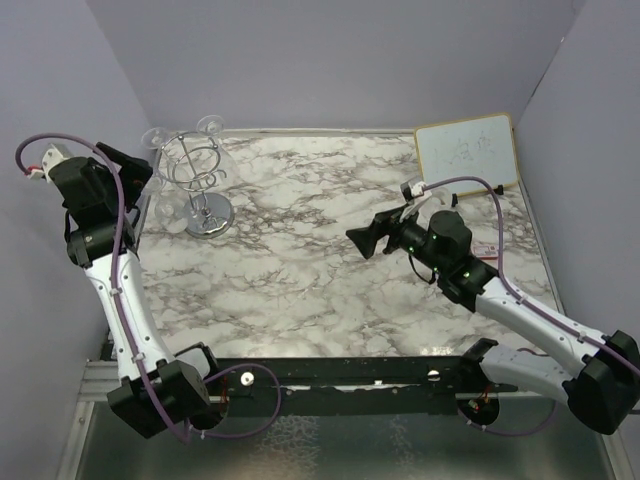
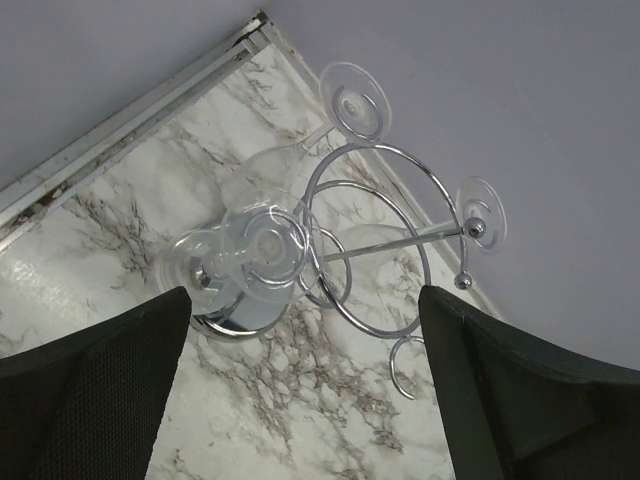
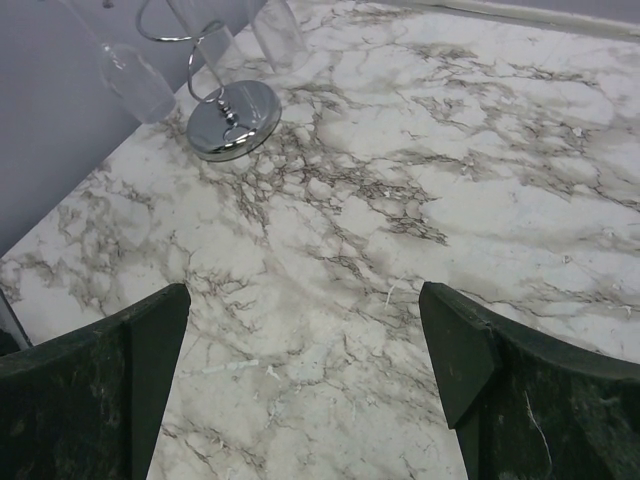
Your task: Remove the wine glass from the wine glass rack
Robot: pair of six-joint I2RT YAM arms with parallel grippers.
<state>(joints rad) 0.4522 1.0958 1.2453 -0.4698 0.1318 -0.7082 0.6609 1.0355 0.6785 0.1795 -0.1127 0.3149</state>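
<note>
The chrome wine glass rack (image 1: 200,180) stands on its round mirror base (image 1: 208,216) at the far left of the marble table. Clear wine glasses hang upside down from its curled arms, with feet at the top (image 1: 210,124). In the left wrist view the rack's loops (image 2: 372,180) and one glass foot (image 2: 354,100) sit just ahead of my left gripper (image 2: 302,300), which is open and empty. That gripper (image 1: 140,180) is raised beside the rack's left side. My right gripper (image 1: 362,240) is open and empty above mid-table. The right wrist view shows the base (image 3: 233,120) far off.
A small whiteboard (image 1: 467,153) leans at the back right corner. Purple walls close in the table at the left, back and right; the rack stands close to the left wall. The table's rear rail (image 2: 130,120) runs behind the rack.
</note>
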